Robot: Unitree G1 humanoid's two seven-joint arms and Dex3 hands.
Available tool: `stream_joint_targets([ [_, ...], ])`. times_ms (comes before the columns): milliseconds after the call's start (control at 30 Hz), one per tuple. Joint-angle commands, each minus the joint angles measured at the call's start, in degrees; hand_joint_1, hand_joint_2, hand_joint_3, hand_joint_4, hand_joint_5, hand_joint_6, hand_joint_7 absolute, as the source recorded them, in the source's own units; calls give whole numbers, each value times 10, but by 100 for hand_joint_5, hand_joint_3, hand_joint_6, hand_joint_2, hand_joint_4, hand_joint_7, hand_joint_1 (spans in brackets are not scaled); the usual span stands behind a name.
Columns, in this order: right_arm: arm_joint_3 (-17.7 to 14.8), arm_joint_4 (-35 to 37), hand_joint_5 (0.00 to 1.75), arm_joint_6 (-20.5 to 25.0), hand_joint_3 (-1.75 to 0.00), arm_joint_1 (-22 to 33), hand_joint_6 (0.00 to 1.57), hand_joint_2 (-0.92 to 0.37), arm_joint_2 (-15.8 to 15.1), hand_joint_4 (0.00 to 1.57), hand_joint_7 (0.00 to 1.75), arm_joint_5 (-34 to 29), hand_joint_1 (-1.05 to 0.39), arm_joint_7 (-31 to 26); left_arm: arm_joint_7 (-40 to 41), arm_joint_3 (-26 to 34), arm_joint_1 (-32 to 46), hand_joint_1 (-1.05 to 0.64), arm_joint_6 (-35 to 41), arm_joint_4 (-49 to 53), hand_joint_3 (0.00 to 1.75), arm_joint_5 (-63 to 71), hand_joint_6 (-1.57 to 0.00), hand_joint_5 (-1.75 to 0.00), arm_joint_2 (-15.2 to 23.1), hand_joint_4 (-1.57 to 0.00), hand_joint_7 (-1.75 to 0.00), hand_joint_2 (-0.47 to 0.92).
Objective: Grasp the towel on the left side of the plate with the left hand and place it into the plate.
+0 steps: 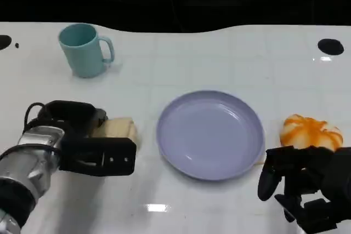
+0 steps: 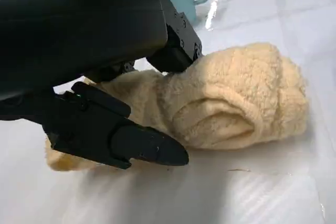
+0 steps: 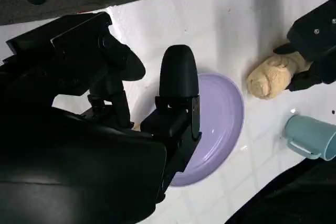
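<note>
White tiled worktop [image 1: 230, 58], head view: left hand [image 1: 90, 141] closing over the rolled beige towel [image 1: 120, 130], left of the lavender plate [image 1: 211, 134]. Left wrist view: fingers [image 2: 131, 145] flank the towel [image 2: 236, 103], grip apparently unfinished. Right wrist view: right hand [image 3: 121, 108] empty, fingers apart. Next: clamp, lift, carry plateward.

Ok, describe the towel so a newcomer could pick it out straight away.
Start at the lavender plate in the middle of the white table. Just off the plate's left rim lies the towel, a fuzzy cream-yellow roll, with the left hand over its far end and fingers on both sides. Unlike the teal mug behind it and the orange-striped item right of the plate, it is soft and pale.
</note>
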Motion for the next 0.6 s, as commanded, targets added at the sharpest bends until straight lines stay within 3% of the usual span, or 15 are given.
stream_joint_targets([
  [33, -1, -2, 166, -2, -99, -2, 68, -62, -5, 70, 142, -3, 3, -2, 57, 20, 10, -21, -44, 16, 26, -27, -120, -161, 7, -86, -14, 92],
  [67, -2, -2, 166, -2, -99, -1, 68, -62, -5, 70, 142, -2, 3, -2, 68, 23, 12, -21, -46, 11, 29, -29, -122, -168, 8, -85, -16, 92],
  [100, -4, -2, 166, -2, -99, -1, 68, -62, -5, 70, 142, -1, 3, -2, 81, 26, 15, -22, -49, 8, 37, -29, -113, -171, 9, -86, -43, 89],
  [133, -4, -2, 166, -3, -99, -1, 68, -62, -5, 70, 142, 0, 3, -1, 97, 30, 18, -22, -52, 3, 48, -30, -88, -173, 10, -87, -105, 84],
  [167, -5, -2, 166, -4, -100, -1, 68, -62, -5, 70, 142, 1, 3, -1, 109, 33, 20, -22, -55, 0, 55, -31, -75, -174, 10, -87, -139, 81],
  [200, -5, -1, 166, -6, -100, -1, 68, -61, -5, 70, 143, 1, 3, 0, 117, 38, 25, -23, -53, -9, 59, -34, -68, -174, 11, -87, -160, 80],
  [267, -6, 0, 166, -9, -101, -1, 68, -61, -6, 70, 143, 2, 4, 1, 129, 50, 34, -22, -48, -32, 61, -41, -63, -175, 12, -87, -171, 79],
  [433, -7, 0, 167, -7, -102, -1, 68, -60, -6, 70, 143, 3, 3, 1, 130, 72, 52, -23, -26, -100, 49, -45, -52, -175, 14, -82, -175, 81],
  [600, -7, 3, 166, -10, -102, -1, 68, -61, -6, 70, 144, 3, 3, 2, 136, 82, 66, -24, -35, -167, 49, -51, -56, -175, 6, -85, -175, 81],
])
